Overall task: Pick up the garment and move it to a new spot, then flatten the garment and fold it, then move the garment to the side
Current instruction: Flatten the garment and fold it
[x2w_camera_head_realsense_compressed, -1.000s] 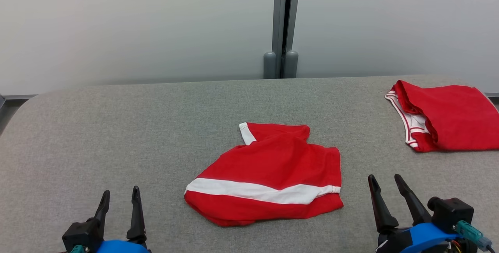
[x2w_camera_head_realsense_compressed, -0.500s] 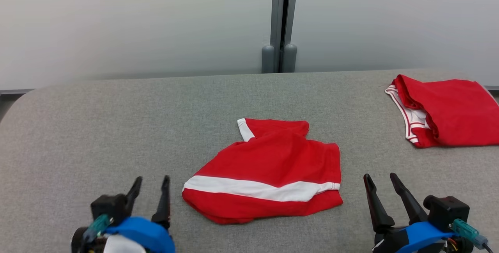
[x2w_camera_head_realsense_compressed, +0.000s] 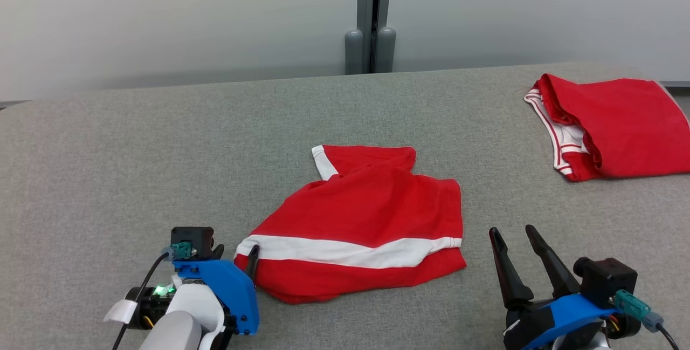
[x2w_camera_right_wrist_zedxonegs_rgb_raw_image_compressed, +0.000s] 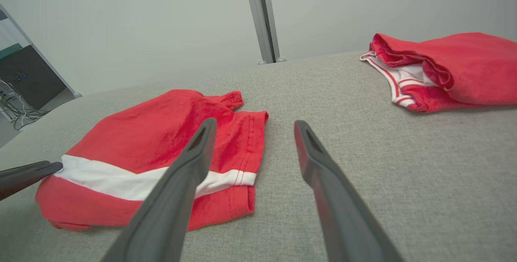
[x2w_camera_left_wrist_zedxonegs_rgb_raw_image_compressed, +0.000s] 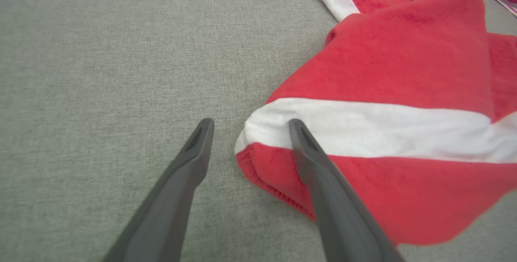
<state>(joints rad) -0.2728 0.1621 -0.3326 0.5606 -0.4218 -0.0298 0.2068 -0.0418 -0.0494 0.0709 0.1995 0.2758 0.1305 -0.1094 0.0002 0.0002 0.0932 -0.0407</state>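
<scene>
Head view: the red garment (x2w_camera_head_realsense_compressed: 366, 215) is being flanked by the left gripper (x2w_camera_head_realsense_compressed: 235, 253) and the right gripper (x2w_camera_head_realsense_compressed: 512, 231), both being held open.

Left wrist view: its striped corner is being straddled by the spread fingers (x2w_camera_left_wrist_zedxonegs_rgb_raw_image_compressed: 190, 161).

Right wrist view: it is being shown mostly left of the parted fingers (x2w_camera_right_wrist_zedxonegs_rgb_raw_image_compressed: 323, 173).

The left pincer (x2w_camera_head_realsense_compressed: 235, 255) and the right pincer (x2w_camera_head_realsense_compressed: 512, 230) each have two long tapering dark fingers (x2w_camera_head_realsense_compressed: 504, 269) on a blue housing (x2w_camera_head_realsense_compressed: 226, 285) bearing a black block (x2w_camera_head_realsense_compressed: 192, 238) with a teal plug (x2w_camera_head_realsense_compressed: 182, 250) and dark cable (x2w_camera_head_realsense_compressed: 141, 287), while the left's white forearm (x2w_camera_head_realsense_compressed: 183, 328) shows a small green light (x2w_camera_head_realsense_compressed: 159, 289)
</scene>
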